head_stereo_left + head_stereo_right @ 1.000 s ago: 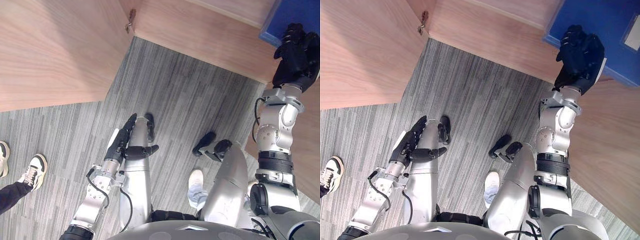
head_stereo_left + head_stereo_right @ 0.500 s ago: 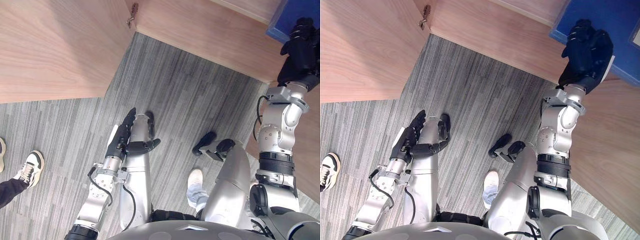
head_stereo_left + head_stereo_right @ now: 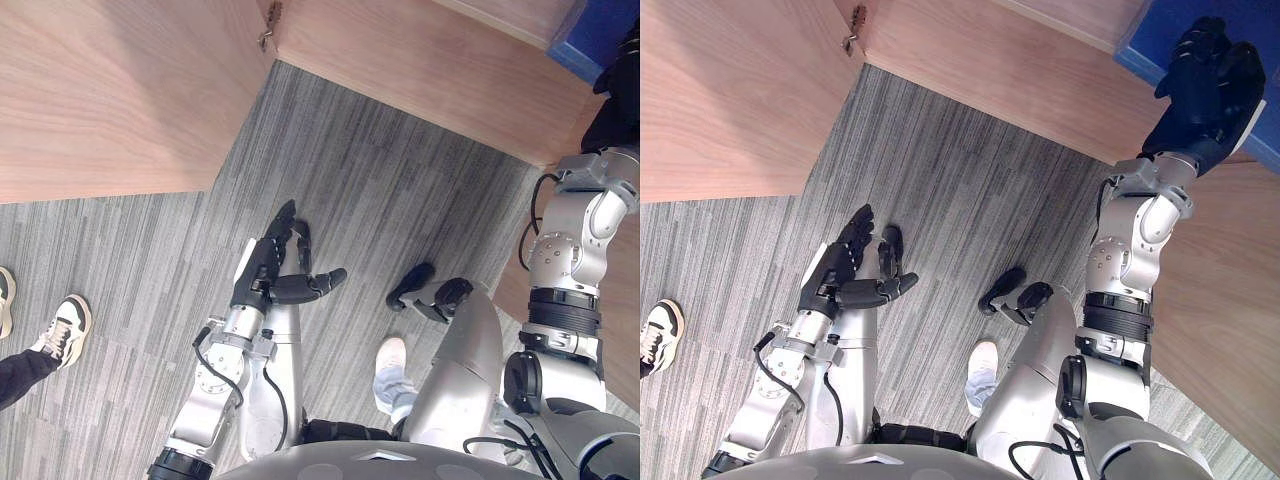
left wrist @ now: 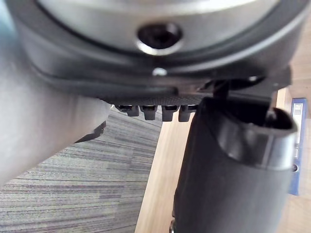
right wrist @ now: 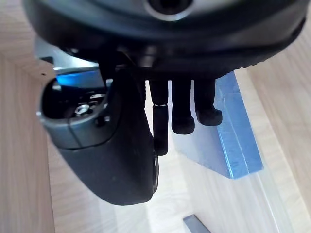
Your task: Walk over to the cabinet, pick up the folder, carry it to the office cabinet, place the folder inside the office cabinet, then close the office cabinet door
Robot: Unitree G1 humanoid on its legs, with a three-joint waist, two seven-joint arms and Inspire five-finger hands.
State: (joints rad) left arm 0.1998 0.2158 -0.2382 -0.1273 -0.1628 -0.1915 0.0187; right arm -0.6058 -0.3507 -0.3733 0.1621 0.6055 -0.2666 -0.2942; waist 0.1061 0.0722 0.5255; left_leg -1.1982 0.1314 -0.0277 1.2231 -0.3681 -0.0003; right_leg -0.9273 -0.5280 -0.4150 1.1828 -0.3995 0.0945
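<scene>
The blue folder (image 3: 1150, 35) lies flat on a light wood cabinet top (image 3: 1210, 290) at the far right, also seen as a blue slab (image 5: 233, 136) past my right hand's fingers. My right hand (image 3: 1205, 90) is raised over the folder, fingers closed, holding nothing; whether it touches the folder is unclear. My left hand (image 3: 265, 275) hangs low over the grey carpet with fingers straight and thumb out, empty. The folder's spine (image 4: 297, 145) shows far off in the left wrist view.
A large wood panel (image 3: 100, 90) with a metal hinge (image 3: 268, 30) fills the upper left. A wood cabinet face (image 3: 420, 70) runs along the back. A person's shoe (image 3: 60, 330) stands on the striped grey carpet (image 3: 380, 190) at the left.
My right hand has reached farther up and to the right over the folder. The left hand has lifted a little and swung forward. The view has shifted slightly.
</scene>
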